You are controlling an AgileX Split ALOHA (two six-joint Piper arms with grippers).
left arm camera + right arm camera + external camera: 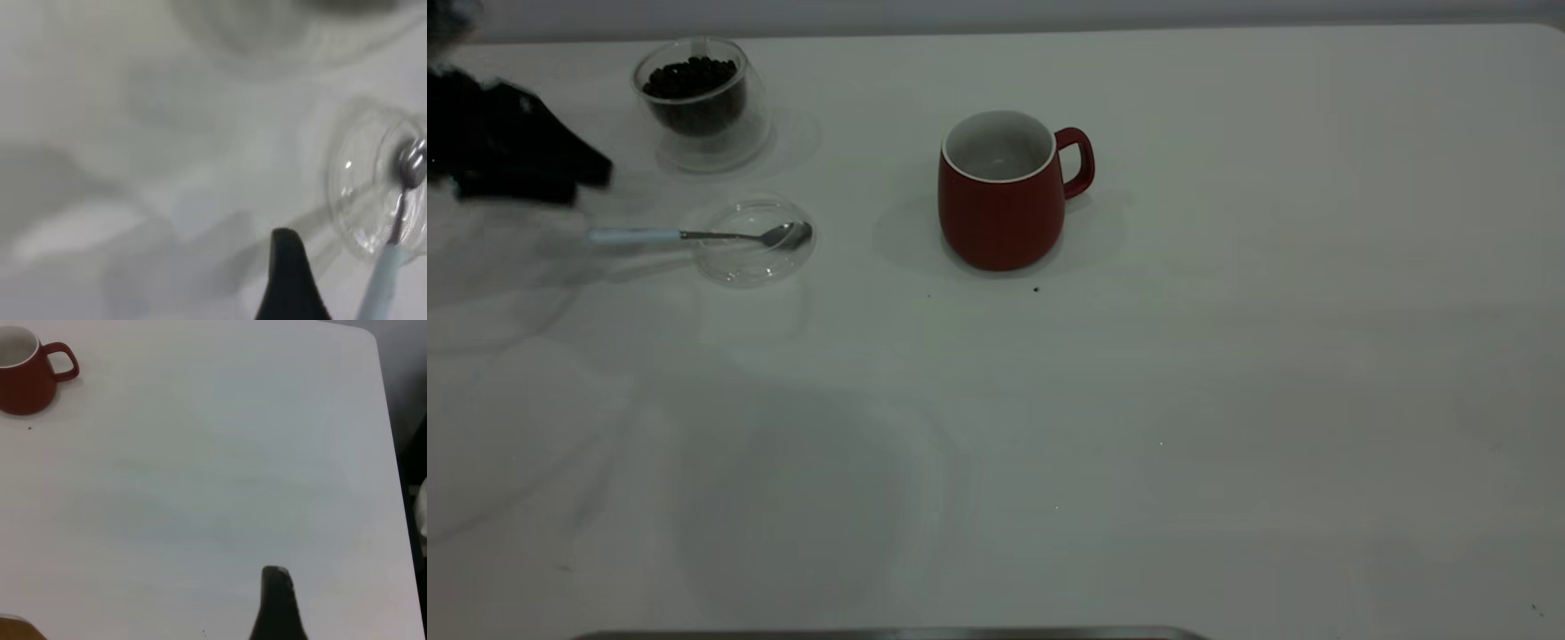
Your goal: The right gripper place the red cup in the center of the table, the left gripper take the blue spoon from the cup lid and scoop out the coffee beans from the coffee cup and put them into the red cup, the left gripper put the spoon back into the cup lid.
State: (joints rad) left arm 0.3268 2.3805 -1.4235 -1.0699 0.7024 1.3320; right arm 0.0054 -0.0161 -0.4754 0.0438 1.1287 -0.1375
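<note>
The white tabletop (1138, 427) carries everything, with a couple of tiny dark specks just in front of the red cup (1000, 209). That cup stands upright near the middle of the tabletop, well apart from the left gripper's fingers, its handle turned away from them and its white inside showing no beans.

The left gripper (560, 173) is a blurred black mass at the left edge of the exterior view, above the tabletop, its tip just beside the handle end of the blue spoon (694, 236). Whether its fingers are clenched or released cannot be told; they do not appear to grasp anything.

The right gripper (277, 607) shows only as one dark finger in its own wrist view, over bare tabletop and well apart from the red cup; its state cannot be told either.

The coffee cup (698, 102) stands upright just beyond the left fingers, holding a heap of coffee beans (689, 80).

The cup lid (754, 242) lies flat between coffee cup and red cup, nearer the former. The spoon's metal bowl rests in the lid, and its pale handle reaches out over the rim toward the left fingers.
</note>
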